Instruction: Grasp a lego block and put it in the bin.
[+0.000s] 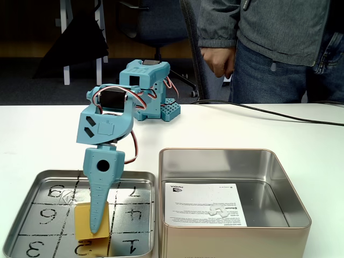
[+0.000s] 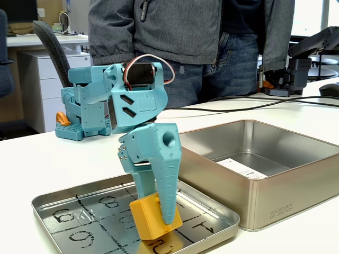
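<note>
Gripper [image 2: 159, 225] down in grid tray [image 2: 58, 198], fingers closed on lego block [image 2: 148, 216], which sits on tray floor. Bin [image 2: 275, 182] just beside tray, to block's right in both fixed views. Needs lift, then swing right over bin wall.

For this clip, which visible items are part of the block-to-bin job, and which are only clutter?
Part of the job:
- lego block, in the gripper
- bin

Just lying about:
- numbered grid tray under the block
- black cable
- office chair
- person standing behind the table
</note>
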